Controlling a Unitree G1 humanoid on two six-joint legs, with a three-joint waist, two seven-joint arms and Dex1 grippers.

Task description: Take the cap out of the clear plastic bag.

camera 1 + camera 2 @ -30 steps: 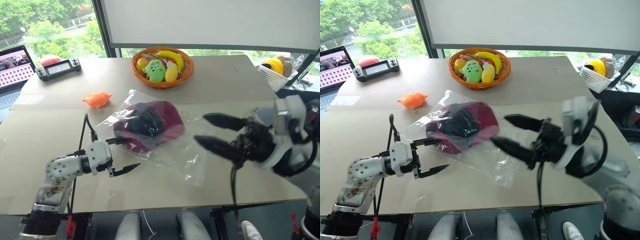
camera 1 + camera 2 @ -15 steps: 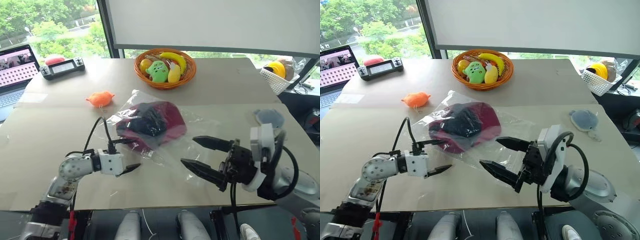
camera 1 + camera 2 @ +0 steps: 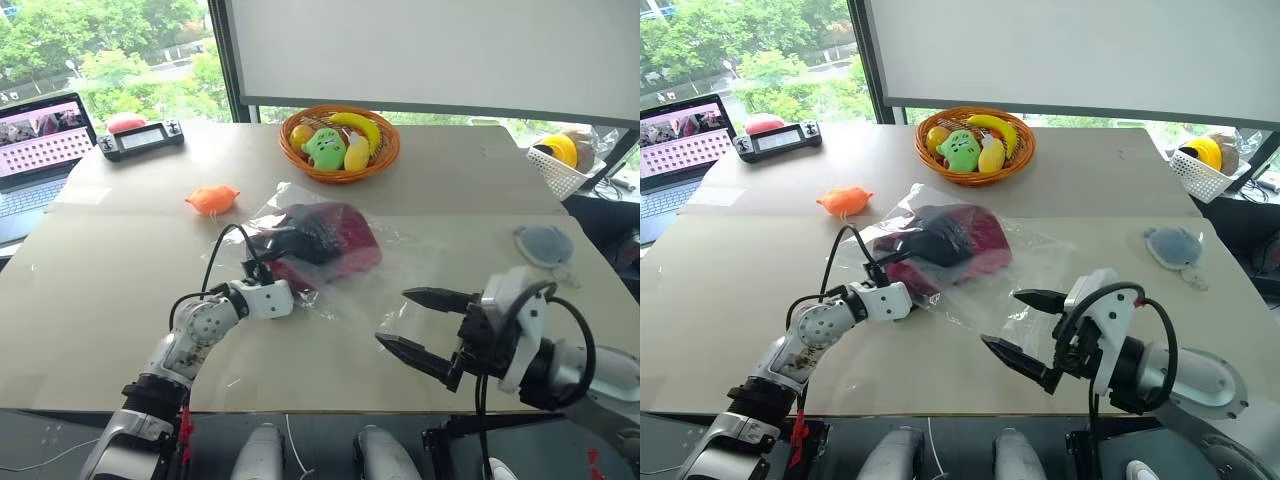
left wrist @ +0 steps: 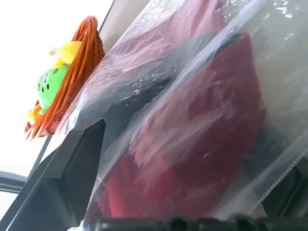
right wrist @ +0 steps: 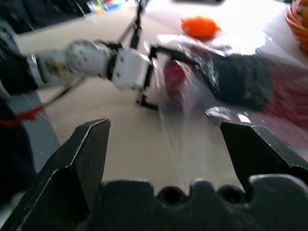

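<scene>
dark red and black cap

Bright daylight from windows behind the bench; shadows soft, faint. Glare streaks on the clear plastic bag. Head views sharp. Left wrist view: bkgd blown out white, close bag out of focus. Right wrist view: motion-blurred, far end overexposed.

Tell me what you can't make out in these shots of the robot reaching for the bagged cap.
- Left hand: in the head views the crinkly clear plastic bag and its own white wrist cover the fingertips, so contact with the bag is unclear.
- Dark red and black baseball cap: glare on the bag blurs its brim.
- Bag's opening: the left wrist view sits too close; a finger blocks part.
- White basket: partly hidden by the dark window frame.
</scene>
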